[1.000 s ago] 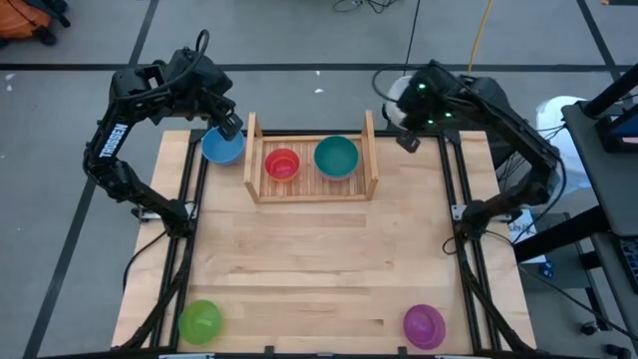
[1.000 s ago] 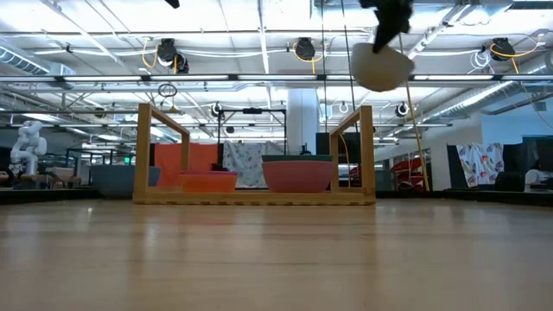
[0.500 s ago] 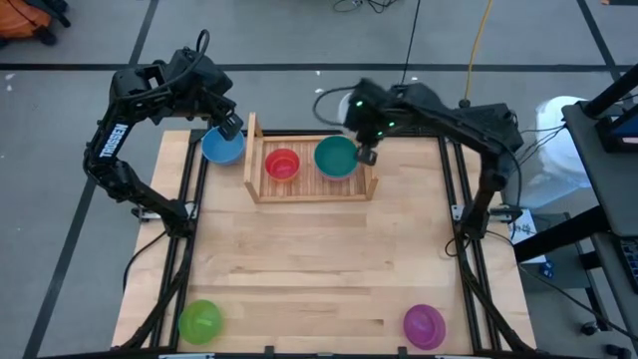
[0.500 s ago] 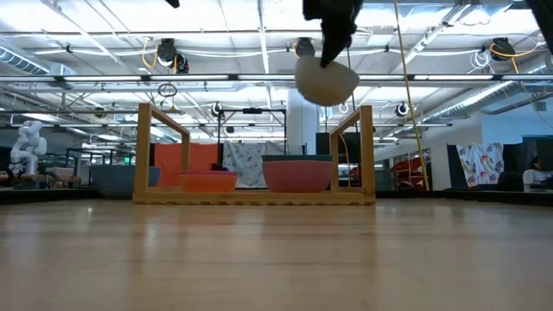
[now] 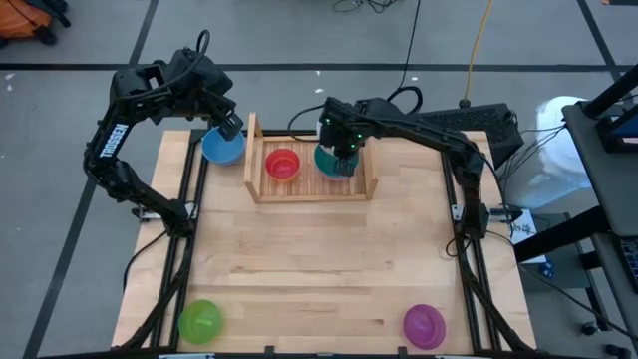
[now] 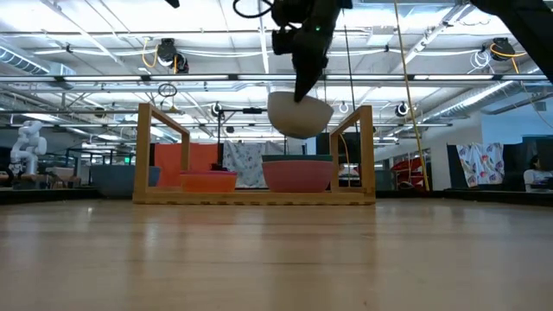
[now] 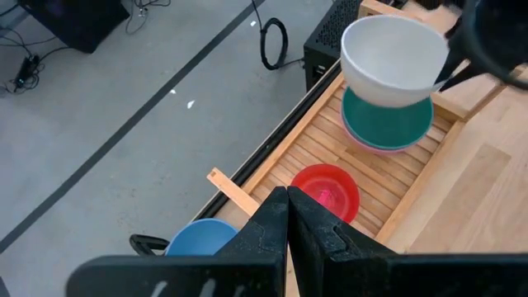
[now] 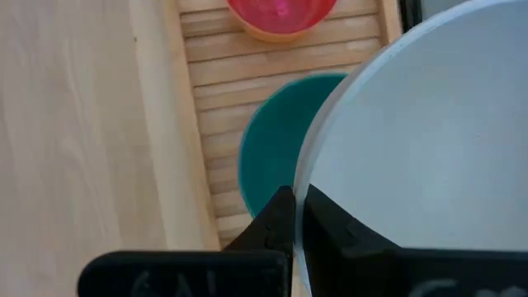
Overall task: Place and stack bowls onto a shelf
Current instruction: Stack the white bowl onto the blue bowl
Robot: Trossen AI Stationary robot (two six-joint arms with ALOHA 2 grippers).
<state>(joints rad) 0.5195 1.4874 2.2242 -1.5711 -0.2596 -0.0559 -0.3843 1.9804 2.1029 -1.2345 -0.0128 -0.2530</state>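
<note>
Inspection, left to right in the high view. Green bowl (image 5: 199,321) sat at the lower left of the tabletop (image 5: 319,259), well apart from the rest. Left gripper (image 5: 230,127) stood at the upper left, just beside the shelf's left board, its jaws shut on nothing, much higher than the blue bowl (image 5: 221,148), which lay outside the shelf (image 5: 311,189).

Inside the shelf, left of centre, was the red bowl (image 5: 282,164), nested on a yellow one (image 6: 207,181) as the low view showed. To its right was the teal bowl (image 5: 326,160), stacked on a pink one (image 6: 297,175).

Right gripper (image 5: 344,150) hung over the teal bowl, jaws clamped on the rim of the white bowl (image 6: 300,114). In the low view the white bowl hung clear above the teal-and-pink stack, not touching it, between the shelf's two boards.

Purple bowl (image 5: 424,324) sat at the lower right of the tabletop.
</note>
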